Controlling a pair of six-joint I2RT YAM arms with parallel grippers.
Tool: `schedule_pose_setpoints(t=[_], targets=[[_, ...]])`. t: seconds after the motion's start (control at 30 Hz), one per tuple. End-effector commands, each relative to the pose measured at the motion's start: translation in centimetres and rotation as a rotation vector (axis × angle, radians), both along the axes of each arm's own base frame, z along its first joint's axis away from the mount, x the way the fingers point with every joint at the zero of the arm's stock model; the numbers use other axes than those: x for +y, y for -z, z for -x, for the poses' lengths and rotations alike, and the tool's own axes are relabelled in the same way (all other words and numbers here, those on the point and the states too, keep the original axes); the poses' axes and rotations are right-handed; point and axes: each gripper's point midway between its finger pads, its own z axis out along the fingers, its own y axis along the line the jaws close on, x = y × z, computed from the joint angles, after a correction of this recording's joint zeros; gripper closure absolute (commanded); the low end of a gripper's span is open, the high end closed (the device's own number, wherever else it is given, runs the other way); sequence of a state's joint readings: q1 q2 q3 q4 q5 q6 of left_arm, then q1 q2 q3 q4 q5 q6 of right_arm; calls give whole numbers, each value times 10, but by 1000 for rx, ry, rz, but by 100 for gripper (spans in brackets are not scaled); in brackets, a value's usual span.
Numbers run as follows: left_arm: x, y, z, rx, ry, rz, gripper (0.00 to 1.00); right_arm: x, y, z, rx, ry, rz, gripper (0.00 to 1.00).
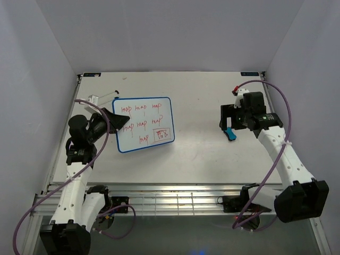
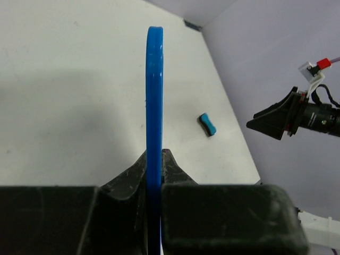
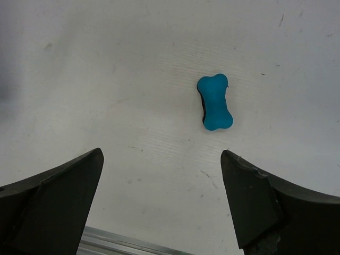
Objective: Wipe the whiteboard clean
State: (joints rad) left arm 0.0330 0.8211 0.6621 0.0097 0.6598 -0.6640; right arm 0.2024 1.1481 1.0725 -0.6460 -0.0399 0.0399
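Whiteboard (image 1: 143,125) is held up above the table (image 1: 202,154), left of centre, and you can see rows of red handwriting across it, with a small boxed scribble near its near right corner. Your left gripper (image 1: 116,121) has its fingers pinched onto the board's left edge; the wrist view shows the blue frame squeezed between them. Your right gripper (image 1: 228,123) hangs over the table's right side, fingers spread wide and holding nothing. The small blue eraser (image 3: 214,102) lies below, in line with the gap.
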Motion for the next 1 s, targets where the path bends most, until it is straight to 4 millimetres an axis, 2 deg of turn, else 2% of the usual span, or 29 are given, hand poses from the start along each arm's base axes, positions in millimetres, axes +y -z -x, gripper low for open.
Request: schedule_pose_setpoints(t=[0.0, 0.03, 0.07, 0.13, 0.17, 0.33, 0.37, 0.43, 0.5, 0.57, 0.73, 0.83, 0.97], targets=[[6, 29, 20, 122, -29, -100, 100, -9, 23, -7, 105, -30, 64, 3], [7, 32, 22, 137, -33, -108, 100, -12, 25, -13, 118, -20, 65, 1], [8, 39, 26, 161, -31, -114, 100, -14, 39, -18, 167, -14, 70, 4], [2, 43, 33, 169, -9, -120, 100, -22, 47, -29, 196, 16, 71, 8], [-4, 48, 39, 180, 23, -127, 100, -22, 60, -31, 241, 15, 64, 13], [-7, 63, 47, 214, 43, -194, 100, -21, 89, -39, 315, -9, 66, 20], [-10, 65, 50, 219, 58, -206, 100, -19, 97, -42, 331, -27, 66, 26], [-13, 67, 51, 214, 71, -237, 100, -16, 104, -45, 341, -48, 58, 32], [-21, 69, 55, 219, 97, -256, 100, -34, 110, -57, 333, 17, 150, 32], [-22, 72, 56, 220, 103, -259, 100, -40, 109, -62, 322, 39, 176, 32], [-21, 75, 58, 194, 92, -253, 100, -43, 132, -57, 380, 30, 194, 34], [-18, 71, 58, 164, 69, -255, 100, -43, 146, -52, 419, 16, 195, 46], [-18, 73, 57, 164, 67, -257, 100, -41, 154, -50, 427, -1, 191, 48]])
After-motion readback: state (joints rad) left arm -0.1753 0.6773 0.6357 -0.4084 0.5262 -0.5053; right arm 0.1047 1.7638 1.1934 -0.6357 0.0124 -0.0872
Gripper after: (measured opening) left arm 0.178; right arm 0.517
